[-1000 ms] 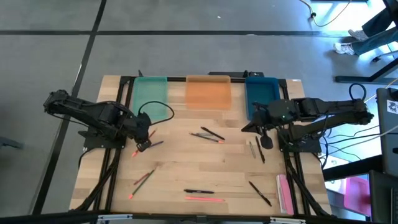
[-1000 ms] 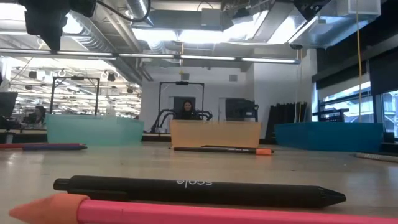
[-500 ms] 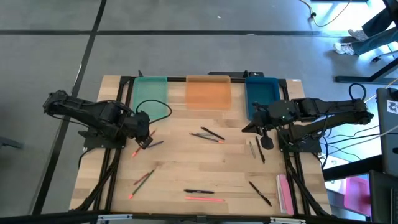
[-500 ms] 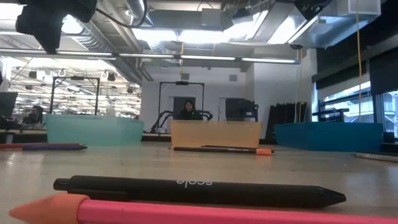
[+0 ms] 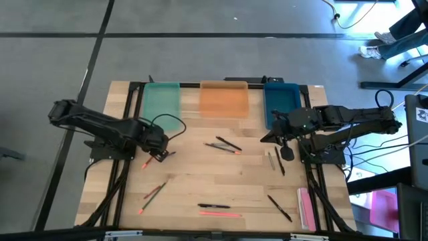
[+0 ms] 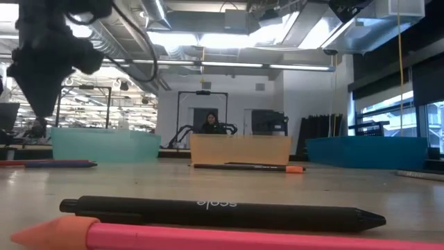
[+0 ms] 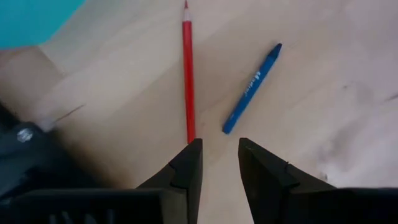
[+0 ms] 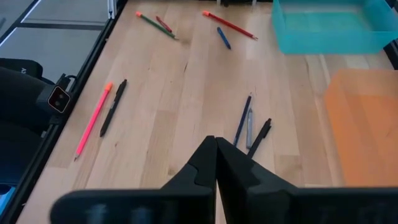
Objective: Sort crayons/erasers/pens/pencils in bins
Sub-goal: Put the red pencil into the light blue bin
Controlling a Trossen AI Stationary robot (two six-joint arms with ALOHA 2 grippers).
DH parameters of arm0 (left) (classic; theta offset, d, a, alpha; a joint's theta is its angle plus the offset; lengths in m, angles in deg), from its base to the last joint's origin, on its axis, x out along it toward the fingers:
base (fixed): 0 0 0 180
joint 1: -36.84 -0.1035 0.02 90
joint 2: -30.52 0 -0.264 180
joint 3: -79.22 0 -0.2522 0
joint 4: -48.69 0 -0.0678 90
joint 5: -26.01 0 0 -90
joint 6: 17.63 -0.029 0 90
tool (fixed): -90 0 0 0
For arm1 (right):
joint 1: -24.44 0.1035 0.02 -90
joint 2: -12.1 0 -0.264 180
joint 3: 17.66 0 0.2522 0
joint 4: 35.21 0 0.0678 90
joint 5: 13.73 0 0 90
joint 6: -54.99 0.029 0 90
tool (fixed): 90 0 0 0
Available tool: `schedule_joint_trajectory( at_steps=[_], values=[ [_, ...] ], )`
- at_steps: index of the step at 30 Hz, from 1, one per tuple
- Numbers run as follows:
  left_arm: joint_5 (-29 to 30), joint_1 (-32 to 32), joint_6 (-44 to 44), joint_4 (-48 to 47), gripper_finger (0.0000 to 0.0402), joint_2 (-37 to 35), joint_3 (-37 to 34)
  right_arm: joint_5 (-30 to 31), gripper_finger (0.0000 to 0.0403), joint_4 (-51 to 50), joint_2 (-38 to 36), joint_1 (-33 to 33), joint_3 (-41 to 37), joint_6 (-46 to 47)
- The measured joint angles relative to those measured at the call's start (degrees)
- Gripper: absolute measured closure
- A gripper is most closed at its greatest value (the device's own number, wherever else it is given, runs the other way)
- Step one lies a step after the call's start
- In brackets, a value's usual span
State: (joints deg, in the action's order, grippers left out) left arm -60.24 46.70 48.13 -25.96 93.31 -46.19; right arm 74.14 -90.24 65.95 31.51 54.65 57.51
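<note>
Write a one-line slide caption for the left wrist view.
Left gripper, fingers slightly apart, hovers above a red pencil and blue crayon on the wooden table.

Surroundings. A light wooden table (image 5: 200, 181) stands on a grey floor (image 5: 200, 60) marked with dark lines. Beyond the table lies an open hall with exposed ceiling ducts (image 6: 132, 42) and long strip lights (image 6: 229, 64). A person (image 6: 209, 123) sits at the far end; windows (image 6: 378, 114) line one side.
</note>
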Motion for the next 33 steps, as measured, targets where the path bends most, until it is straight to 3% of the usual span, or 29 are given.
schedule_joint_trajectory(
  at_steps=[33],
  values=[
    [2.6, 0.3, -0.3, 5.6, 0.0309, 17.8, -2.8, 0.0, 0.0393, -0.5, 0.0, 0.0, 0.0, -0.1]
  ],
)
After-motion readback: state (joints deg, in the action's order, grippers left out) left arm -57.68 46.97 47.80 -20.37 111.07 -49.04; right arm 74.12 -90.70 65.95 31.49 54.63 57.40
